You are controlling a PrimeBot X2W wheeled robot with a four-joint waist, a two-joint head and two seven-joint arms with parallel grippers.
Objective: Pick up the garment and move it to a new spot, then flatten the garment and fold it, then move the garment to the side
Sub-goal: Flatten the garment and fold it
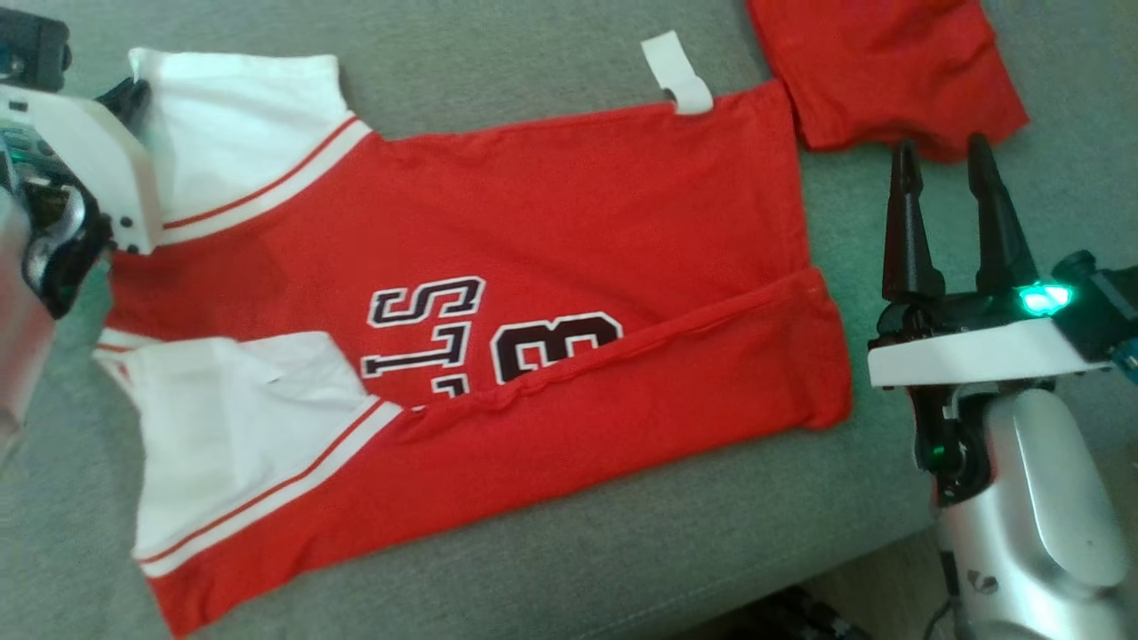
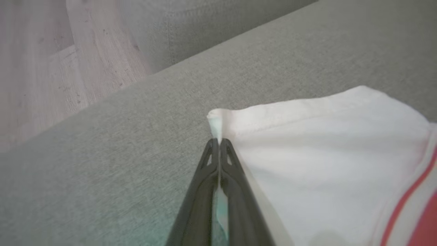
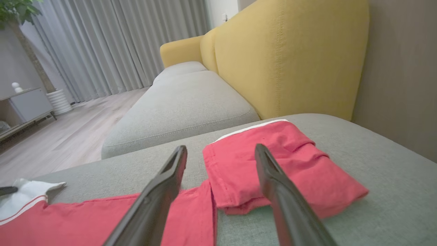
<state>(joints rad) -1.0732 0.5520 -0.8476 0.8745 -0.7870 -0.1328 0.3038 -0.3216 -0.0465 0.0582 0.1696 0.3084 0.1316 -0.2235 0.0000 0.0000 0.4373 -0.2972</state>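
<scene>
Garment (image 1: pixel 533 222): a red sports jersey with white sleeves and dark numerals lies spread flat across the middle of a grey sofa seat (image 1: pixel 622 551). The long side nearer the seat's front edge is already folded in over the body, and a white tag (image 1: pixel 676 76) sticks out from the far side. The left end effector (image 2: pixel 218 140) has its fingers pressed together on the outer corner of the far white sleeve (image 2: pixel 307 153), near the seat's left edge. The right end effector (image 1: pixel 941 147) hovers with fingers apart just off the jersey's hem end, holding nothing, near a second folded red garment (image 1: pixel 889 71) at the far right corner. The jersey looks light, thin and limp. It would likely sag and crease if lifted from one point, so hemmed corners and sleeve edges seem the surest places to pinch, one per end effector.
</scene>
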